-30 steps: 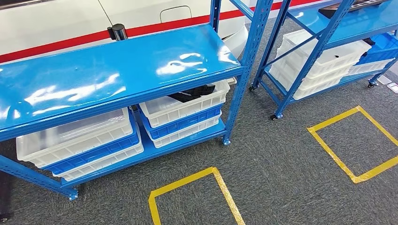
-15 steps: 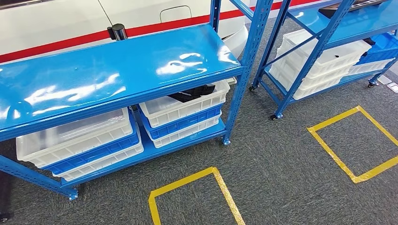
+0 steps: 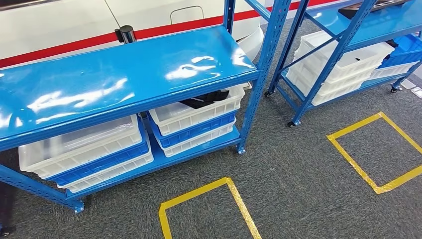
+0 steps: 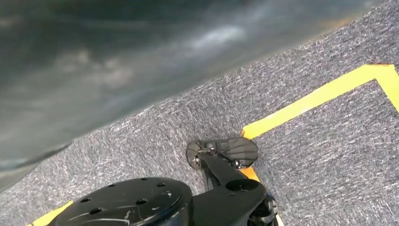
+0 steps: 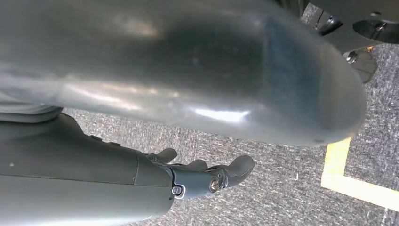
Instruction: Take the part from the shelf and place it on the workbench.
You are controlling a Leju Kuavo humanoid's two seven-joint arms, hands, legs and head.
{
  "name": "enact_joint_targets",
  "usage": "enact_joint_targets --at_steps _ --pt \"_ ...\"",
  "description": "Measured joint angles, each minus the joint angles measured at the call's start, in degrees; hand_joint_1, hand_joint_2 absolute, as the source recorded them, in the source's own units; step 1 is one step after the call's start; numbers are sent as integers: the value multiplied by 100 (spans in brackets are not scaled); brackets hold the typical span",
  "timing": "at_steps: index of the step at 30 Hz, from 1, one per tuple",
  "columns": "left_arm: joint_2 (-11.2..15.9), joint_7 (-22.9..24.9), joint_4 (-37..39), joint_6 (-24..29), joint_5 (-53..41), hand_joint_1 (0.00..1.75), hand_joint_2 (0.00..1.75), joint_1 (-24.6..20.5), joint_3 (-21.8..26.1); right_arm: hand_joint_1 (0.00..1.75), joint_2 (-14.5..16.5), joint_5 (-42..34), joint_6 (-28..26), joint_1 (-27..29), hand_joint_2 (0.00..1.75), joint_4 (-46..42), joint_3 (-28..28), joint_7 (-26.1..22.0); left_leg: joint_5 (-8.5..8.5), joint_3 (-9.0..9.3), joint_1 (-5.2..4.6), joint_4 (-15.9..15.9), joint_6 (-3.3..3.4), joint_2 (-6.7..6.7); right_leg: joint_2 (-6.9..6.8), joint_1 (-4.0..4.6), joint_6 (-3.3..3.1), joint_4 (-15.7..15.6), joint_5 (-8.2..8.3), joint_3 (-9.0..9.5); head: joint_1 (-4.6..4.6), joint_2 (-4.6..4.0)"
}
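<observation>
While the robot stands facing the near blue shelf (image 3: 124,74), the prize sits low: a dark part (image 3: 204,99) lies in the top white crate (image 3: 194,113) of the right-hand stack on the bottom tier, tucked under the glossy upper deck. From the head view that puts it at about twelve o'clock, a touch toward one, well apart from both arms. Its long axis appears to run roughly from eight o'clock to two o'clock across the crate, though the deck's front edge hides much of it, so take that as a judgement.

Down at the robot's side, the right hand (image 5: 202,174) hangs above the grey carpet (image 3: 298,164), fingers loosely apart and nothing in them. The left hand I cannot read at all: its wrist view looks down at the floor and a strip of yellow tape (image 4: 320,96), so whether those fingers are apart or together, I cannot tell.

Which arm is nearer? With the crate sitting just right of centre, the right arm looks to have the shorter reach, but it will have to go in low, beneath the upper deck and over the crate rim.

A second blue rack (image 3: 348,30) stands at two o'clock with more white crates, and another dark object on its upper level.

As for brands, labels or writing: none that can be read on crates, shelves or floor markings.
</observation>
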Motion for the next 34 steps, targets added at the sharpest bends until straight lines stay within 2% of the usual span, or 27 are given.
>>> enact_joint_targets --at_steps 2,3,5,6,7,8,10,11,12,14,15,17,18,20,21,22,23,25,26,27,29,31,33,34 --pt "-1 -8 0 0 0 0 0 -1 0 0 2 0 0 -2 0 0 0 0 38 61 46 -71 55 44 -77 15 -2 220 -115 -114 22 0" --pt "-1 -13 0 0 0 0 0 0 1 0 1 0 0 -6 0 0 0 1 51 85 64 -92 71 71 -134 18 -25 483 -232 -248 39 0" --pt "0 -23 0 0 0 0 0 2 3 0 3 0 0 -12 0 0 0 5 51 87 69 -96 77 125 -212 22 -56 1243 -506 -637 60 0" --pt "1 -26 0 0 0 0 0 3 5 0 3 0 0 -8 0 0 0 8 45 86 71 -95 72 145 -226 16 -42 1502 -567 -781 60 0" --pt "1 -28 0 0 0 0 0 3 6 0 1 0 0 -2 0 0 0 9 37 88 77 -94 61 160 -238 5 -6 1580 -554 -834 60 0" --pt "-1 -30 0 0 0 0 0 3 7 0 -4 1 0 4 0 0 0 10 24 97 88 -92 43 166 -251 -9 48 1401 -453 -751 62 0" --pt "-2 -31 -1 1 1 0 0 3 7 0 -8 8 0 0 0 0 0 10 -20 129 102 -86 -26 171 -305 -36 147 627 -180 -350 72 0" --pt "1 -32 -2 1 1 0 0 3 8 0 -3 13 0 -7 0 0 0 9 -51 146 96 -81 -74 173 -322 -38 148 301 -87 -163 78 0" --pt "4 -33 -2 2 1 0 0 3 9 0 2 19 0 -15 0 0 0 6 -76 164 88 -84 -121 176 -332 -28 114 114 -49 -48 70 0" --pt "8 -34 -2 4 0 0 0 0 10 0 5 26 0 -19 0 0 0 1 -107 200 92 -109 -203 184 -316 11 -11 60 -56 9 47 0" --pt "8 -34 -2 4 0 0 0 -1 10 0 2 27 0 -16 0 0 0 0 -119 221 114 -114 -238 187 -311 4 -70 57 -62 20 33 0" --pt "9 -34 -2 4 0 0 0 -4 11 0 -4 30 0 -10 0 0 -1 0 -257 155 148 105 -286 189 -305 -14 -172 41 -84 70 22 0" --pt "9 -34 -2 4 0 0 0 -4 12 0 -4 30 0 -10 0 0 -1 0 -403 24 156 395 -299 187 -305 -21 -214 35 -100 99 15 0" --pt "9 -34 -2 4 0 0 0 -1 14 0 -3 31 0 -11 0 0 -1 0 -737 -397 154 1191 -311 184 -308 15 -277 36 -142 149 10 0" --pt "9 -34 -2 4 0 0 0 4 15 0 -3 31 0 -11 0 0 0 0 -806 -579 154 1488 -314 184 -305 30 -298 36 -160 175 12 0" --pt "9 -34 -2 4 0 0 0 9 15 0 -4 31 0 -9 0 0 0 0 -756 -676 155 1594 -312 185 -295 40 -312 37 -178 203 13 0" --pt "9 -34 -2 4 0 0 0 14 16 0 -5 31 0 -7 0 0 -1 0 -589 -662 155 1467 -305 185 -279 45 -316 38 -198 237 12 0" --pt "12 -34 -2 4 0 0 0 18 17 0 -2 31 0 -5 0 0 -1 0 -112 -387 156 738 -276 184 -245 46 -288 39 -244 303 7 0" --pt "13 -34 -2 4 0 0 0 15 17 0 1 31 0 -7 0 0 -1 0 46 -240 150 387 -262 182 -232 65 -259 46 -271 319 3 0" --pt "14 -33 -2 4 0 0 0 10 17 0 3 31 0 -10 0 0 0 0 127 -146 139 157 -247 179 -226 77 -228 47 -291 333 3 0" --pt "13 -34 -2 5 0 0 0 2 18 0 3 32 0 -13 0 0 -1 0 123 -104 99 37 -208 171 -220 90 -160 27 -310 339 -1 0" --pt "13 -40 -2 8 2 0 0 3 19 0 3 33 0 -11 0 0 -1 2 140 -92 94 -3 -135 168 -232 79 -103 46 -336 326 -1 0" --pt "11 -56 -2 10 5 0 0 3 20 0 4 45 0 -14 0 0 0 2 159 -71 115 -46 -69 171 -251 84 -101 421 -507 131 17 0" --pt "10 -62 -2 11 5 0 0 2 20 0 4 48 0 -15 0 0 0 2 158 -67 117 -49 -58 174 -259 79 -108 554 -564 57 22 0"
